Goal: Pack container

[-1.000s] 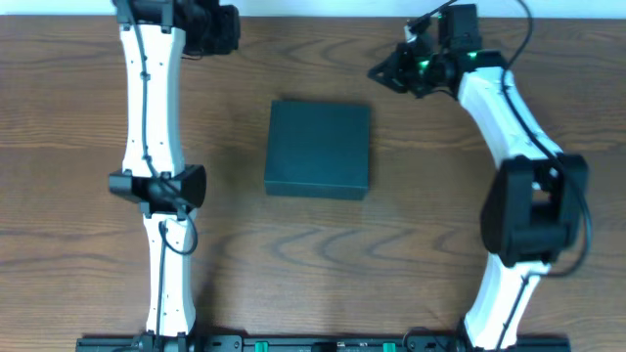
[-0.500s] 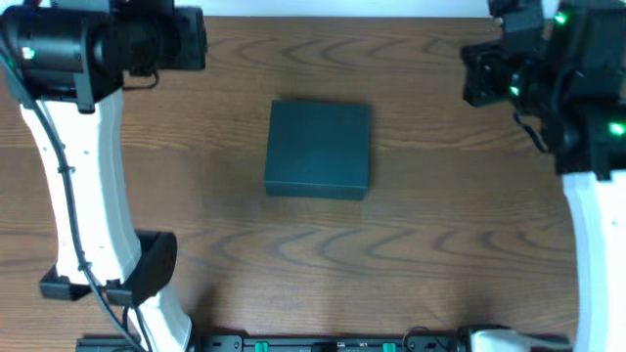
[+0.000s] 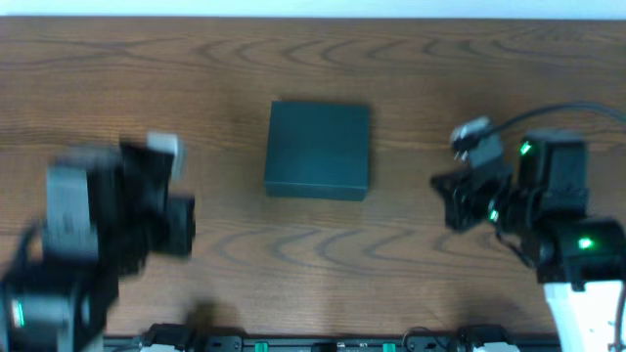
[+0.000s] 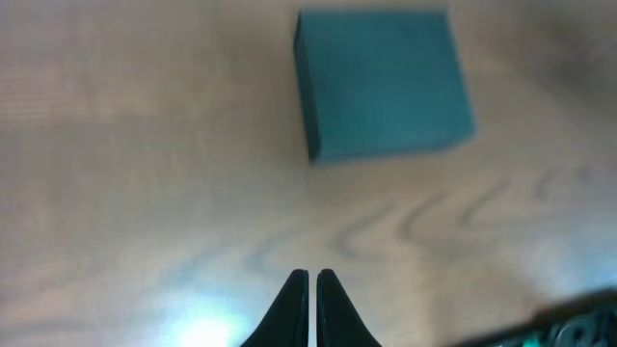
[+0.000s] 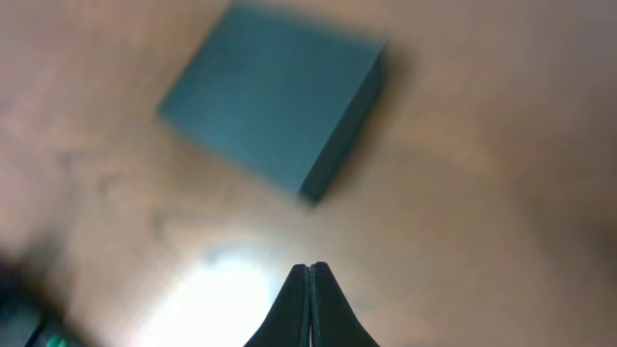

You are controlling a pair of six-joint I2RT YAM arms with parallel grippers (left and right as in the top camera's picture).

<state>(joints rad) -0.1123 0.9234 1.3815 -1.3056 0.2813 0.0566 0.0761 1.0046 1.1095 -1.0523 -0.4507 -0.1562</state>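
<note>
left fingers [image 4: 295, 310] closed, empty | right fingers [image 5: 301, 306] likewise | container [image 3: 318, 147] flat, near-square, lid up

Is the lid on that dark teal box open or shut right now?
Shut. The container lies flat with an unbroken top in every view; nothing is raised and no inside shows.

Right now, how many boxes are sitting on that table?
1. The dark teal container sits closed near the middle of the wooden table. No other box shows in any view, though the robot covers part of the table.
</note>
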